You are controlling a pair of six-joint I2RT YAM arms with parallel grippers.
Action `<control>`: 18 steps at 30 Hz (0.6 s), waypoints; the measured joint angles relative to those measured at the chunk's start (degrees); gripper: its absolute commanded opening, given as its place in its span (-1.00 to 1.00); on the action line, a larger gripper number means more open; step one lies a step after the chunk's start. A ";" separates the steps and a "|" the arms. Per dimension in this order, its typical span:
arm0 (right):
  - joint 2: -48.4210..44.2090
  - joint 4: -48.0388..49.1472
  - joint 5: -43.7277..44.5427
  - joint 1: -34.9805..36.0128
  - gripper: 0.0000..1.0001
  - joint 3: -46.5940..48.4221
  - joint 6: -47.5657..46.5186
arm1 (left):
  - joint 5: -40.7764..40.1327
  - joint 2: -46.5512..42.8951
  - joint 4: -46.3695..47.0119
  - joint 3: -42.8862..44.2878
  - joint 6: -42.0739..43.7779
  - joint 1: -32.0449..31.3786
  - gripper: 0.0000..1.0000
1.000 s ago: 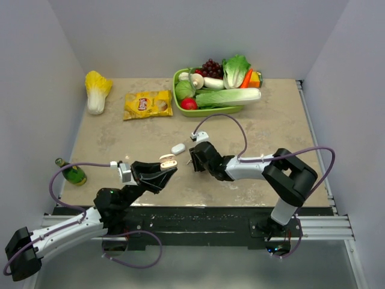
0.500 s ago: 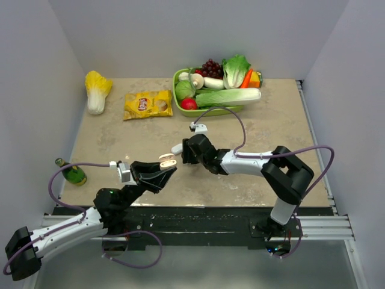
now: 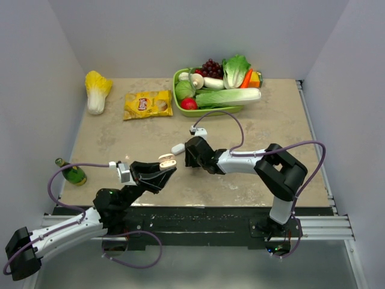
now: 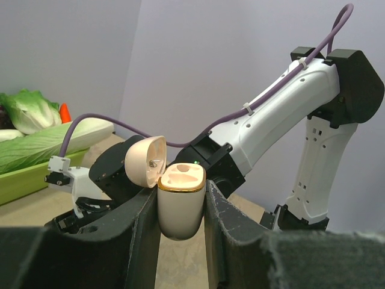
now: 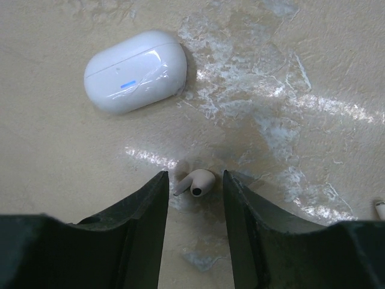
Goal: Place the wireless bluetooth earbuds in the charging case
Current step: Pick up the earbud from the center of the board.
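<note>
Tan, stone-look counter (image 3: 120, 138) sits inside pale walls. The left end effector (image 4: 180, 201) is clamped on the charging case (image 4: 179, 211), one finger on each side. It holds the case up off the counter with the lid tipped back. I think it is held this way so the tan holes inside face up and stay steady for a bud to drop in (the holes look empty from the left wrist view). The left arm reaches forward and to the right, lifted a bit.

The right arm stretches low and to the left across the counter, with its wrist pointing down. The right end effector (image 5: 194, 177) has its fingers apart, one on each side of an earbud (image 5: 197, 182) lying on the counter. They do not seem to pinch it yet. A closed white case (image 5: 133, 72) lies near, past the bud. The next squeeze should be gentle, I guess, since the bud is tiny and could slip.
</note>
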 measured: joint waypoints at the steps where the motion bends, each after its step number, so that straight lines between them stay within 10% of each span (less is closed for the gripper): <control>1: 0.00 -0.02 -0.02 0.00 -0.17 0.00 -0.04 | 0.00 0.04 -0.02 0.00 0.00 0.00 -1.00; 18: 0.44 0.07 1.36 0.02 -0.12 -0.02 -7.06 | 0.02 0.13 -0.35 0.00 0.00 -0.11 -1.00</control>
